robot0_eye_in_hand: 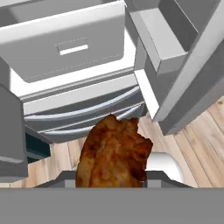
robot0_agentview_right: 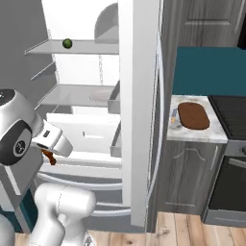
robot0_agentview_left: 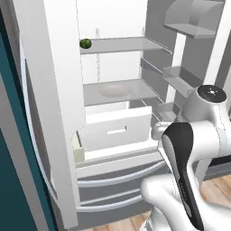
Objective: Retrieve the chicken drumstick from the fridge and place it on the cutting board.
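tool (robot0_agentview_right: 49,157) clamped on chicken drumstick (robot0_eye_in_hand: 113,153), held low outside the open fridge (robot0_agentview_left: 113,131) | cutting board (robot0_agentview_right: 193,115) lies on the bench to the tool's right, past the fridge door | carry goes rightward

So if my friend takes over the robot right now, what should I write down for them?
Gripper: shut on the chicken drumstick, held low in front of the open fridge, outside its shelves.
Fridge: door open, a white drawer shut inside, a round green vegetable on the upper shelf.
Cutting board: on the counter to the right of the fridge, bare, with a small knife beside its left end.
Done: drumstick grasped and out of the fridge.
Left: carry it right to the counter and set it on the cutting board.
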Motion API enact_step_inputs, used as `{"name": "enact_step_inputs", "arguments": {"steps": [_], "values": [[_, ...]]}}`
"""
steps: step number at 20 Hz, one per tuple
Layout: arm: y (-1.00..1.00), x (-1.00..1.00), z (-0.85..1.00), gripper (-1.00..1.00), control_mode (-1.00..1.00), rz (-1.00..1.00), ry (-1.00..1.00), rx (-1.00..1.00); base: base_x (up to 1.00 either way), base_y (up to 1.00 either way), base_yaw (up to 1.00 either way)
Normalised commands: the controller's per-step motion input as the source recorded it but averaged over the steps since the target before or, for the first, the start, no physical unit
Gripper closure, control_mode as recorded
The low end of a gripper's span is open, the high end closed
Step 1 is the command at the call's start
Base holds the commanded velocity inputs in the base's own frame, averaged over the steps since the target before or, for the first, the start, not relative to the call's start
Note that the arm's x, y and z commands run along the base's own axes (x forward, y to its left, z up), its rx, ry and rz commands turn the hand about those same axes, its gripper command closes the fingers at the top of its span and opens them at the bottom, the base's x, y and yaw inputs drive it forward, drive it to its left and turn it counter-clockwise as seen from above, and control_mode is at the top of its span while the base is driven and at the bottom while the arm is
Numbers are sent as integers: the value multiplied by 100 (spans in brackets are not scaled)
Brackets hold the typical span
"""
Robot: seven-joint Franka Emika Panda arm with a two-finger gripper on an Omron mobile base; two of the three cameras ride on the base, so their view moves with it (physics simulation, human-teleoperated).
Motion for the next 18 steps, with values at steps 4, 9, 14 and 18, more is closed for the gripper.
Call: {"name": "enact_step_inputs", "arguments": {"steps": [4, 9, 14, 18], "values": [[0, 0, 0, 100, 100, 0, 0, 0, -96, 2, -9], [0, 0, 0, 100, 100, 0, 0, 0, -92, 10, -4], [0, 0, 0, 100, 100, 0, 0, 0, -71, -13, -5], [0, 0, 0, 100, 100, 0, 0, 0, -64, -47, 0]]}}
